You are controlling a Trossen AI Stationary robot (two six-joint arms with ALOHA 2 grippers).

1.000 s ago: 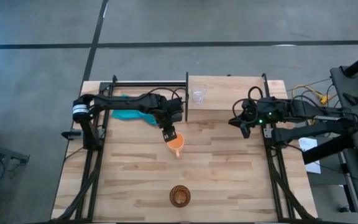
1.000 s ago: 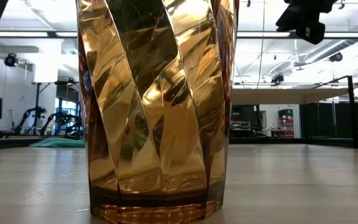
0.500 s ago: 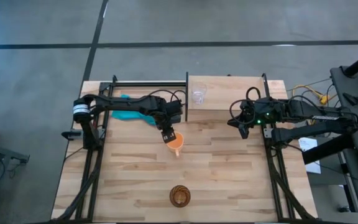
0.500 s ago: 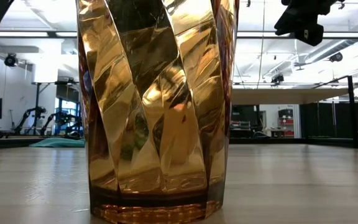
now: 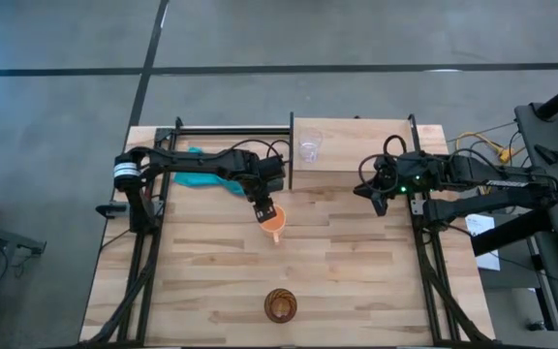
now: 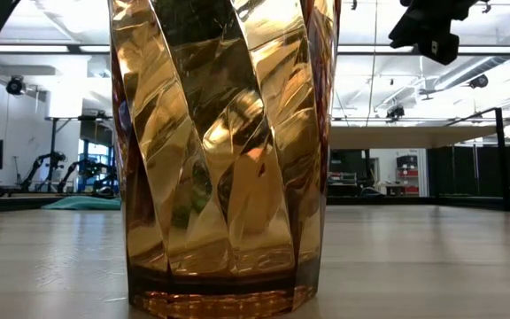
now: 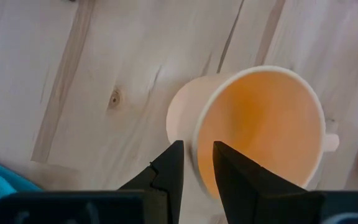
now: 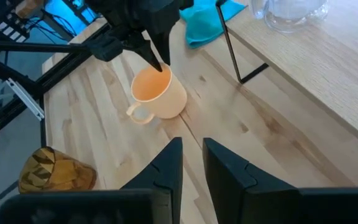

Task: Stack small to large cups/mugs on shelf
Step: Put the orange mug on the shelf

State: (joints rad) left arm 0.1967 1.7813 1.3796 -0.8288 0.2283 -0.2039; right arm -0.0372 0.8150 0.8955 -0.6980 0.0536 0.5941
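Amber faceted cup (image 5: 280, 306) is seen upright at the near edge of the table (image 5: 356, 281), well apart from the shelf (image 5: 356, 145) and filling the low view. Farther in, orange mug (image 5: 275, 224) is found near mid-table, in front of the shelf's left corner, upright, its rim between the narrowly set fingers of the left gripper (image 7: 197, 169), one finger inside, one outside; handle is turned away from the shelf. Right gripper (image 5: 380, 200) is held above the table just in front of the shelf's right end, fingers narrow, nothing gripped. Clear glass cup (image 5: 309, 148) is seen standing on the shelf's left part. Teal cloth (image 5: 201, 174) is noted left of the shelf.
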